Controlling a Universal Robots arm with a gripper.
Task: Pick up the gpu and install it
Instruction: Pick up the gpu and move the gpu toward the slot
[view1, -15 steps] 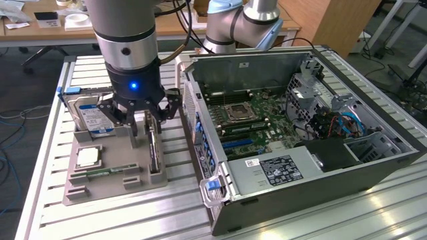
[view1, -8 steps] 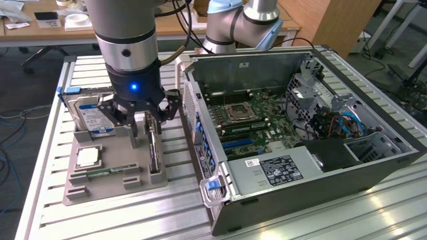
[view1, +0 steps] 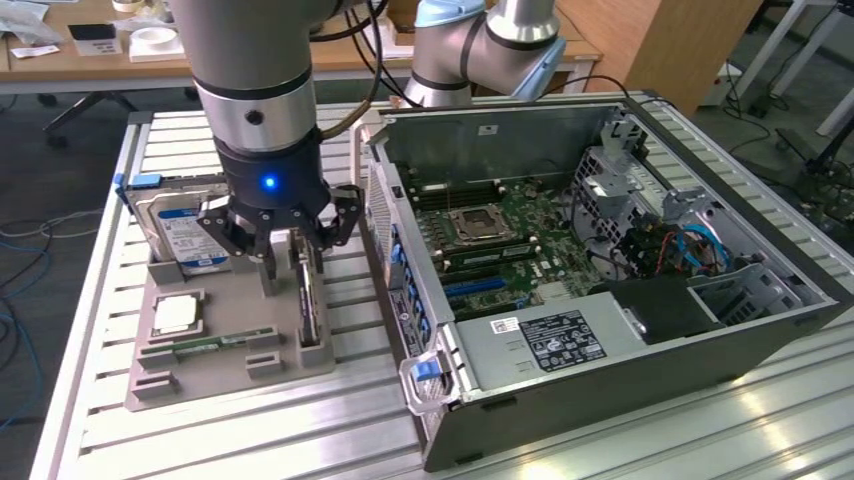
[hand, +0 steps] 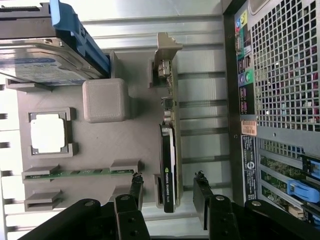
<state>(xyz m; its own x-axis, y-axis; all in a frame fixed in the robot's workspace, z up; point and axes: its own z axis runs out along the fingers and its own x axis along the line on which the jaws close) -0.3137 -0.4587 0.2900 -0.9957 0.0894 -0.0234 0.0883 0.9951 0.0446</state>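
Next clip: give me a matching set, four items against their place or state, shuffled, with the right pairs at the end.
1. gpu
2. hard drive
3. processor chip
4. gripper

A. open, straddling the gpu
B. lying flat in a square recess of the grey holder
C. standing on edge in a slot of the grey holder
D. blue-and-white label, blue side rail

Pairs: 1-C, 2-D, 3-B, 4-A
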